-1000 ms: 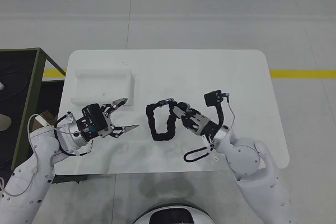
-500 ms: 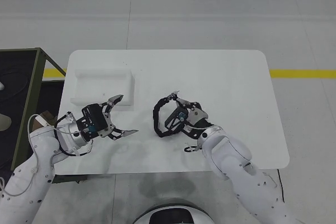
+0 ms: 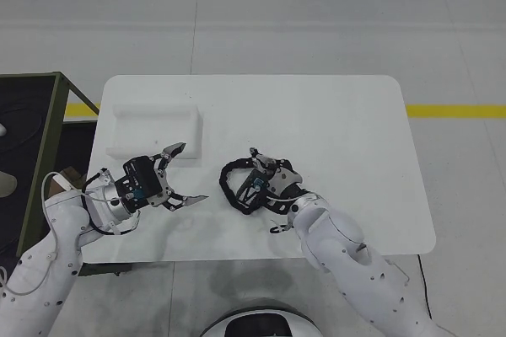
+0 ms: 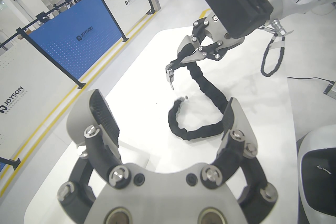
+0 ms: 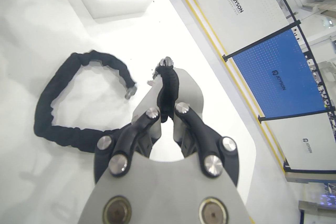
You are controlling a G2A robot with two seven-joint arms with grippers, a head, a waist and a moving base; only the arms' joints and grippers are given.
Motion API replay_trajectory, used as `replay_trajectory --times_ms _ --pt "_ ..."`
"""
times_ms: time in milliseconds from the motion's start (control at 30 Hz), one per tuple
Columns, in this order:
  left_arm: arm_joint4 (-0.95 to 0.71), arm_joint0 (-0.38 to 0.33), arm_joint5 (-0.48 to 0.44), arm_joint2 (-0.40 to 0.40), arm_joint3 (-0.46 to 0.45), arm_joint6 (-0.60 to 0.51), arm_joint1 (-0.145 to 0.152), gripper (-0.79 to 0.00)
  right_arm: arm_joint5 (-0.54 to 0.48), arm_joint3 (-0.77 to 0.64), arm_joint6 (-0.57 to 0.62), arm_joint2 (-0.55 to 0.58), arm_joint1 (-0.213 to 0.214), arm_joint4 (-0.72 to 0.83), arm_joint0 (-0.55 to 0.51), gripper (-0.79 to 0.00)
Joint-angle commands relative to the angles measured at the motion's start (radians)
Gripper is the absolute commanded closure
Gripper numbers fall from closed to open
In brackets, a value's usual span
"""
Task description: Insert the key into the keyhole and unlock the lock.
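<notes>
Right jaws pinch the curved, fabric-sleeved lock (image 5: 63, 136).

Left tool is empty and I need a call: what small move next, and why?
Probably ease the left tool toward the small metal piece dangling at the lifted end of the chain lock. The right tool is shut on that end, the left tool is open and apart from the lock, so it looks free to take the piece.
</notes>
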Motion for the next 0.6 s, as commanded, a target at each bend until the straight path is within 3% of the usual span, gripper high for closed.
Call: replay_trajectory --times_ms 0,200,300,367,400,433,567 --pt "0.000 0.000 0.000 0.000 0.000 0.000 0.000 -0.785 0.029 0.007 0.006 0.025 -0.003 0.080 -0.011 0.000" --pt "0.000 0.000 0.000 0.000 0.000 0.000 0.000 -0.785 0.109 0.052 -0.023 0.099 -0.014 0.326 -0.038 0.000" --pt "0.000 0.000 0.000 0.000 0.000 0.000 0.000 -0.785 0.180 0.062 -0.098 0.146 -0.028 0.613 -0.071 0.000" --pt "0.000 0.000 0.000 0.000 0.000 0.000 0.000 -0.785 0.199 0.091 -0.137 0.179 -0.031 0.709 -0.078 0.000" --pt "0.000 0.000 0.000 0.000 0.000 0.000 0.000 -0.785 0.209 0.106 -0.120 0.185 -0.032 0.726 -0.081 -0.292" --pt "0.000 0.000 0.000 0.000 0.000 0.000 0.000 -0.785 0.209 0.113 -0.103 0.185 -0.032 0.728 -0.079 -0.785" --pt "0.000 0.000 0.000 0.000 0.000 0.000 0.000 -0.785 0.212 0.144 -0.054 0.192 -0.038 0.810 -0.068 -0.785"
